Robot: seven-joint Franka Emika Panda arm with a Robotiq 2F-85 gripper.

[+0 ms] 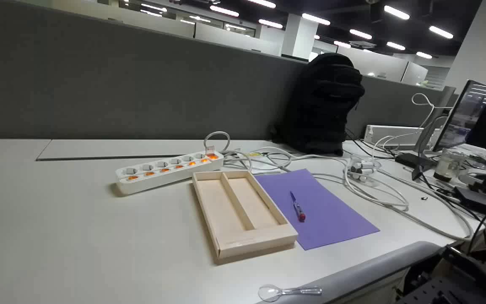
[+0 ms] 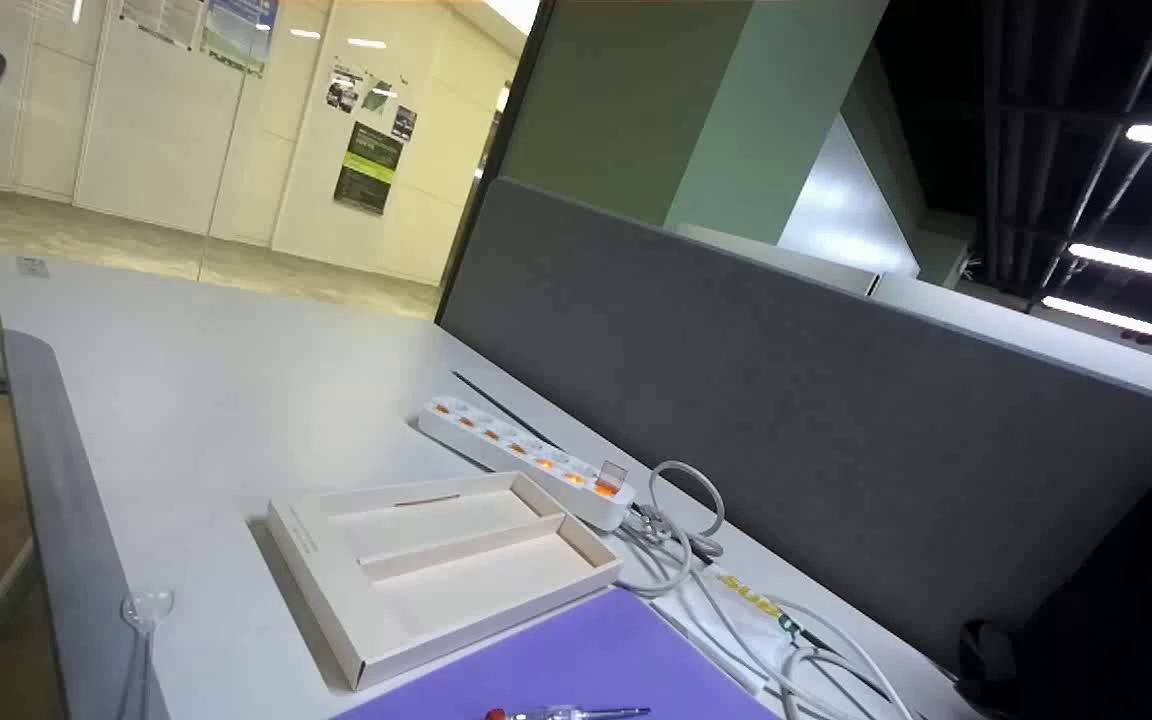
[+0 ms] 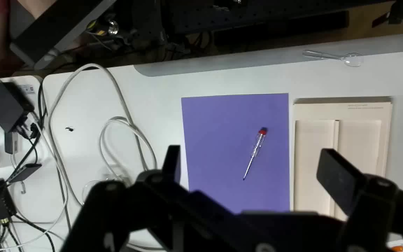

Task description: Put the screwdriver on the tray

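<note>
The screwdriver (image 3: 255, 152) lies on the sheet (image 3: 215, 140), inward from the grey edge (image 3: 222, 62) of the surface (image 1: 99, 236), the end effector (image 3: 255, 171) spread and empty, so the whole move to the tray (image 1: 255, 240) apparently remains.

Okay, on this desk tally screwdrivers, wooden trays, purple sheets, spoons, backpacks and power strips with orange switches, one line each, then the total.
Screwdriver: 1
Tray: 1
Purple sheet: 1
Spoon: 1
Backpack: 1
Power strip: 1
Total: 6
</note>
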